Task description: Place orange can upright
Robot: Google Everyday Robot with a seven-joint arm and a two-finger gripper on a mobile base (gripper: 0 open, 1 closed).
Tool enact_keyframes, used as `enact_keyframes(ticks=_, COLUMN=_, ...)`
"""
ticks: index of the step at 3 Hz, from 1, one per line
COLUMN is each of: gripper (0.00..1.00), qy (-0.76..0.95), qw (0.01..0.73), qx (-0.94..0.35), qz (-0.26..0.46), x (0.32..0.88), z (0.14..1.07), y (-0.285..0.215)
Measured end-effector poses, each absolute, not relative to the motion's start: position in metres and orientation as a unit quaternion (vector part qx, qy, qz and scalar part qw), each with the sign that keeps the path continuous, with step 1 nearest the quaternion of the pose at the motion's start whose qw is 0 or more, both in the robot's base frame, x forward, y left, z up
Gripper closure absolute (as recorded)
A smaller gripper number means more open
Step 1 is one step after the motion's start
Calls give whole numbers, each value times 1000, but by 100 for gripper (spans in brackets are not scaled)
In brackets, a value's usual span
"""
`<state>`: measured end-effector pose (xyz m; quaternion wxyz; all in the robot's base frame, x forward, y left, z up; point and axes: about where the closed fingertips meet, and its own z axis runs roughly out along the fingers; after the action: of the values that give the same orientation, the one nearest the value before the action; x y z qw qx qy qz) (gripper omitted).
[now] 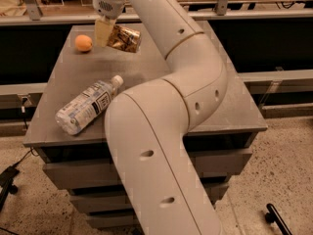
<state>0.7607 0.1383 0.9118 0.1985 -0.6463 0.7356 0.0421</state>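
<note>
The orange can (pixel 125 38), gold-brown and dented, lies on its side in the air above the far part of the grey table (pixel 230 102). My gripper (pixel 106 33) hangs from the wrist at the top of the view and is shut on the can's left end. One pale finger (pixel 102 32) shows in front of the can. The can is to the right of the round orange fruit. My arm's large white links fill the middle of the view and hide part of the table.
A round orange fruit (pixel 83 43) sits at the table's far left. A clear plastic water bottle (pixel 87 106) with a white label lies on its side at the front left. A pale metal rail runs behind the table.
</note>
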Motion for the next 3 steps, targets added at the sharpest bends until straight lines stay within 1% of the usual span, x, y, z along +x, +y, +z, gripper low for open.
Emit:
enact_keyframes(ticks=1, gripper=100, qy=734, qw=212, qx=-644, qz=42, x=768, z=910, y=145)
enact_keyframes(ticks=2, gripper=100, qy=724, qw=275, qx=-628, qz=79, x=777, z=933, y=128)
enact_keyframes(ticks=3, gripper=100, qy=703, qw=365, qx=-593, qz=140, x=782, z=964, y=87)
